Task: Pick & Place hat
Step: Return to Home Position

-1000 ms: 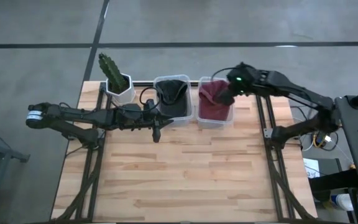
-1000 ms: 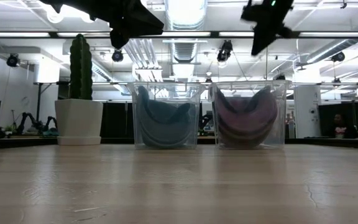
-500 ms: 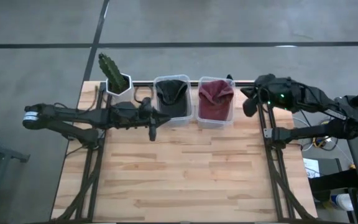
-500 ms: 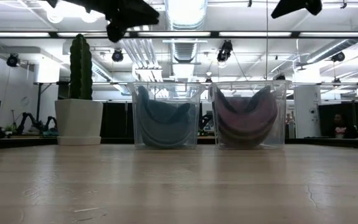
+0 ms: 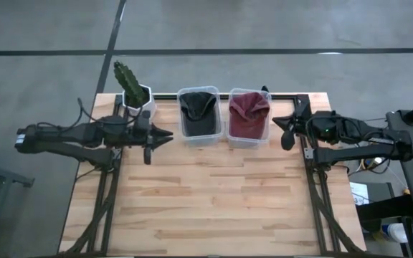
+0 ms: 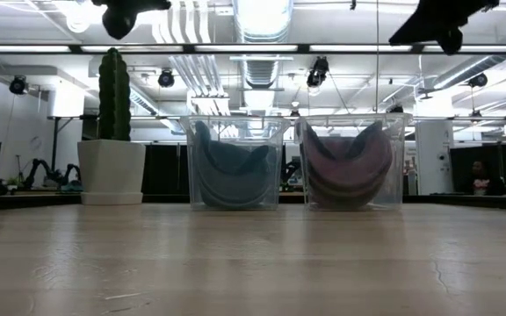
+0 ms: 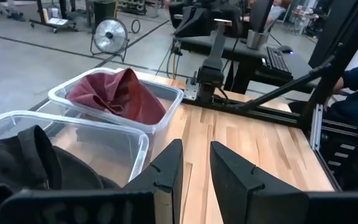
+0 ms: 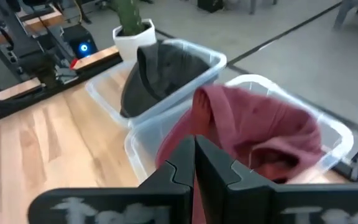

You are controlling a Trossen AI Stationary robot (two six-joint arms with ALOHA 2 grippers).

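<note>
- Pink caps (image 5: 248,107) piled in the right clear bin (image 5: 249,141), dark caps (image 5: 198,106) in the left bin (image 5: 199,137)
- left gripper (image 5: 165,135) beside the left bin, fingers a narrow gap apart, empty
- right gripper (image 5: 281,126) just right of the right bin, fingers pressed together, empty

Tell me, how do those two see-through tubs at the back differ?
The left bin holds dark caps; the right bin holds pink caps. The left bin stands beside the cactus pot; the right bin is the farther from it. The open left gripper hovers off the left bin's outer side, the shut right gripper off the right bin's. Both are clear, upright and side by side.
</note>
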